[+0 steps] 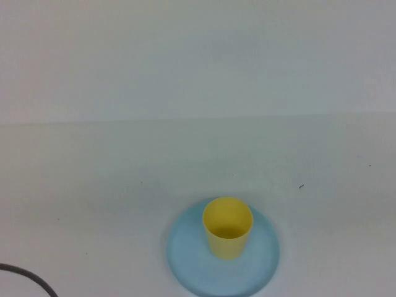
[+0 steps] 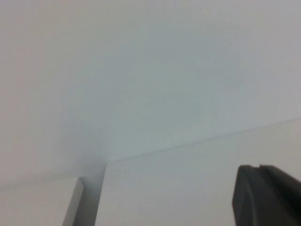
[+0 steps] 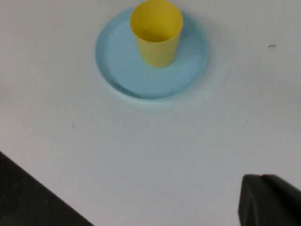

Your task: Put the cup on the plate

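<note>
My right gripper (image 3: 270, 200) hangs above the bare white table (image 1: 93, 204), well clear of everything on it; only a dark corner of it shows at the edge of my right wrist view, and its fingers are together with nothing between them. From up here that wrist camera looks down and across the tabletop toward the plate, so the arm is raised and pulled away from the dishes, touching neither.

My left gripper (image 2: 268, 195) sits off on the left side, also closed on nothing. Its wrist camera points at plain white surfaces and a seam where they meet, with just a dark piece of the gripper in one corner. Neither arm appears in the high view.

At the near left corner of the table a thin dark cable (image 1: 28, 276) curves above the surface.

Near the front edge, a little right of centre, lies the light blue plate (image 1: 185, 250), flat on the table. The yellow cup (image 1: 228, 230) stands upright on it with its open mouth up, placed roughly at the centre of the plate, its base wholly inside the rim.

Beyond the plate the table runs on, with a tiny dark speck (image 1: 301, 186) to the right. Farther still, a white wall (image 1: 198, 55) rises behind the table's far edge.
</note>
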{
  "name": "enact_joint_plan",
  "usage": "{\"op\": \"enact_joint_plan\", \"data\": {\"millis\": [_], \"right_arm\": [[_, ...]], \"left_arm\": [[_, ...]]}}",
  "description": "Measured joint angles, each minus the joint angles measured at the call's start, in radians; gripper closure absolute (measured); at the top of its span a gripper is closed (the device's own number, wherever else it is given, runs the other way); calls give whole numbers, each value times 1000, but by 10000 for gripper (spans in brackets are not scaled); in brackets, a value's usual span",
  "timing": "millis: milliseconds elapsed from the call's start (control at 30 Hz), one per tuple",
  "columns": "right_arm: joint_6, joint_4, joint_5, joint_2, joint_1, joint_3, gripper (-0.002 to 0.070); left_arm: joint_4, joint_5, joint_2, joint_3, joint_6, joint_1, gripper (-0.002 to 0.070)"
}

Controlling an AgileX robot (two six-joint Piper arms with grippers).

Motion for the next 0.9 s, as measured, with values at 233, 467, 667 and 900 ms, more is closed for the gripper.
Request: {"op": "enact_joint_plan", "data": {"millis": [233, 467, 667, 900], "right_arm": [[75, -3, 17, -431, 0, 88, 675], [177, -73, -244, -678, 0, 130, 675], [182, -110, -610, -629, -132, 377, 675], [184, -118, -949, -569, -458, 678, 675]], "left_arm": [[-4, -53, -100, 116, -46, 0, 675], [0, -132, -321, 318, -46, 0, 675], [7, -192, -374, 390, -53, 0, 675], [9, -210, -374, 390, -50, 0, 675]]}}
